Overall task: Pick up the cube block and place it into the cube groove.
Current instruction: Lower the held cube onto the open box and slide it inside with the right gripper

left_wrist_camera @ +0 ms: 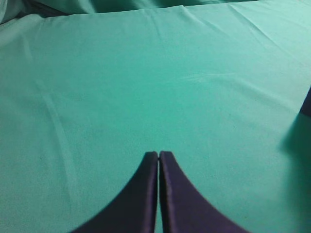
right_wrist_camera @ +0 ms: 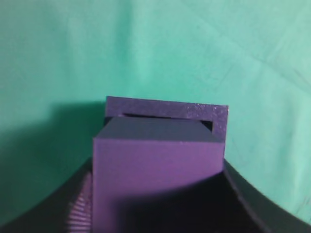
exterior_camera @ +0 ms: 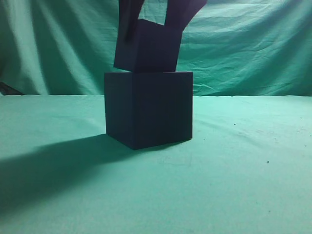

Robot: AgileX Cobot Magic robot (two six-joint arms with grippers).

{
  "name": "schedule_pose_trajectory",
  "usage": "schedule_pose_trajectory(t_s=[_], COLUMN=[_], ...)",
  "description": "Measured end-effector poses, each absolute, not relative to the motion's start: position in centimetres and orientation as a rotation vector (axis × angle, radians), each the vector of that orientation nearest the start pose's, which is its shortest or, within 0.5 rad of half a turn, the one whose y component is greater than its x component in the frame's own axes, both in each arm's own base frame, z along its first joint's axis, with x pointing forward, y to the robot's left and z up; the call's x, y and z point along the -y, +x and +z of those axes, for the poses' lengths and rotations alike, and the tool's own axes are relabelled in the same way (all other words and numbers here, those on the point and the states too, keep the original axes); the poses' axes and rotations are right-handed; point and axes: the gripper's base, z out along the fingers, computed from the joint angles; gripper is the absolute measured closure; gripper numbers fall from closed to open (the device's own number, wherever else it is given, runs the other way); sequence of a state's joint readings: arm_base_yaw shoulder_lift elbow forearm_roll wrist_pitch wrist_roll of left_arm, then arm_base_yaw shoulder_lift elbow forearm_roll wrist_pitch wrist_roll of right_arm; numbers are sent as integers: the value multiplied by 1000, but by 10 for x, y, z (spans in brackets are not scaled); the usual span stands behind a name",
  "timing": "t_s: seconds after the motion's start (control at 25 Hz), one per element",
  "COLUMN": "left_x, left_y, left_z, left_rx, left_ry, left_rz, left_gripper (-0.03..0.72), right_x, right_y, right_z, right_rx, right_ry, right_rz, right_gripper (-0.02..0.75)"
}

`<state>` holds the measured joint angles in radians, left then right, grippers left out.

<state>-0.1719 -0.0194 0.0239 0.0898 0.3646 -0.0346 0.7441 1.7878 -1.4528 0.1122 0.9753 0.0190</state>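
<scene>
The large dark box (exterior_camera: 148,109) stands mid-table on the green cloth. The cube block (exterior_camera: 146,48) is tilted, its lower edge at the box's top, held from above by my right gripper (exterior_camera: 153,19), which is shut on it. In the right wrist view the cube block (right_wrist_camera: 158,160) fills the space between the fingers, and the box's rim (right_wrist_camera: 167,108) with a sliver of the cube groove (right_wrist_camera: 208,125) shows beyond it. My left gripper (left_wrist_camera: 159,154) is shut and empty over bare cloth.
Green cloth (exterior_camera: 243,170) covers the table and hangs as a backdrop (exterior_camera: 253,48). The box casts a long shadow to the left front (exterior_camera: 53,165). A dark edge of the box shows at the right border of the left wrist view (left_wrist_camera: 307,102).
</scene>
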Motion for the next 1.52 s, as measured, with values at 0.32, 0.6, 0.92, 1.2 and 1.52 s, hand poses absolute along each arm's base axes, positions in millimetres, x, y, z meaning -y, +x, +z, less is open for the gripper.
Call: schedule_pose_trajectory(t_s=[0.32,0.6,0.92,1.2,1.52], left_x=[6,6,6,6,6], left_y=[52,52,52,52,52], left_z=[173,173,173,173,173], left_rx=[-1843,-1843,-1843,-1843,-1843], left_ry=[182,182,182,182,182], left_rz=[-56,-56,-56,-56,-56], left_gripper=[688,688,688,688,688], right_x=[-265,-264,-263,-258,-258], right_y=[274,274,273,273,273], right_z=[263,263,263,251,251], right_rx=[-2652,-2630,-2623,-2682,-2666], right_ry=[-1012,-1081,-1135,-1205,-1227], right_rz=[316,302,273,178,172], right_gripper=[318,318,318,318,318])
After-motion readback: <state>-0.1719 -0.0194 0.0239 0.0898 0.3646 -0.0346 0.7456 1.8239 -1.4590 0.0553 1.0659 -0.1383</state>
